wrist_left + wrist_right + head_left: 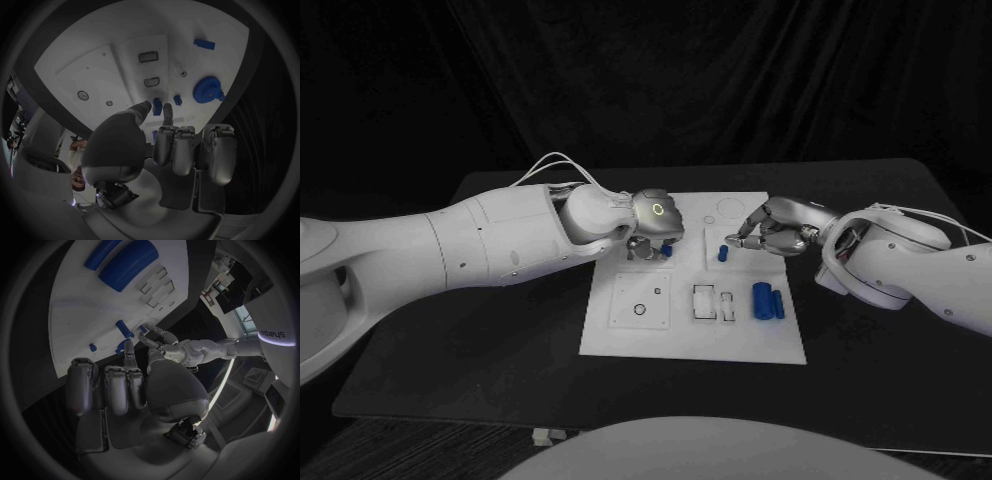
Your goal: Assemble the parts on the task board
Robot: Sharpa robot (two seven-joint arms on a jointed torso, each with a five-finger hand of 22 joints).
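Note:
The white task board (692, 330) lies in the middle of the black table. My left hand (651, 225) hovers over the board's far left part and pinches a small blue peg (157, 106) between thumb and a fingertip; the peg (666, 251) shows just under the hand. My right hand (773, 232) reaches in from the right, one fingertip (128, 351) right beside a short blue part (122, 346) standing on the board (724, 253). Whether it grips that part is unclear. Two blue cylinders (766, 300) lie side by side on the board's right.
A blue round gear-like part (207, 89) and a small blue block (204, 44) sit on the board near the left hand. Rectangular slots (714, 303) and a round hole (639, 309) mark the board's near half. Bare black table (473, 350) surrounds the board.

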